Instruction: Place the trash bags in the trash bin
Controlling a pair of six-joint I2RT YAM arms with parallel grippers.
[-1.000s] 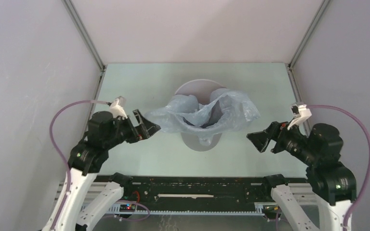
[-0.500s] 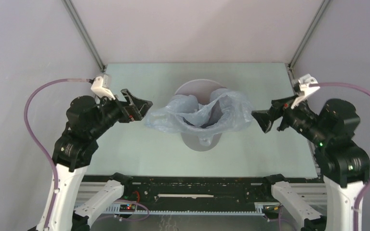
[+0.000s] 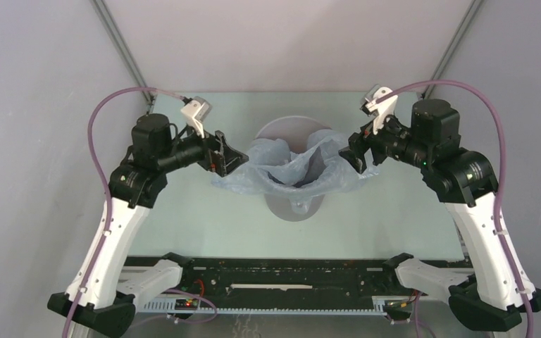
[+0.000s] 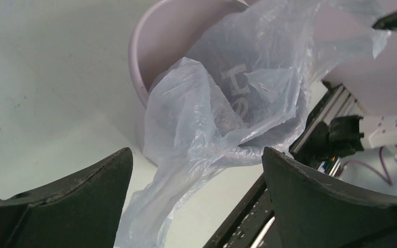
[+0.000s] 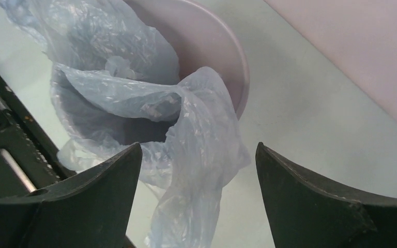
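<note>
The trash bin (image 3: 290, 210) stands mid-bench (image 3: 204, 225) with open bench on every side; the enclosure walls (image 3: 35, 105) close in left and right. The trash bag (image 3: 297, 169) drapes over the bin's rim — part sunk inside, flaps spilling over the left, right and near edges. The left end effector (image 3: 231, 156) is at the left flap and the right end effector (image 3: 356, 155) at the right flap, both jaws wide, gripping nothing. Bag: thin, crinkled, translucent blue-grey film with faint white lettering. Bin: smooth, grey, round, tapered.
</note>
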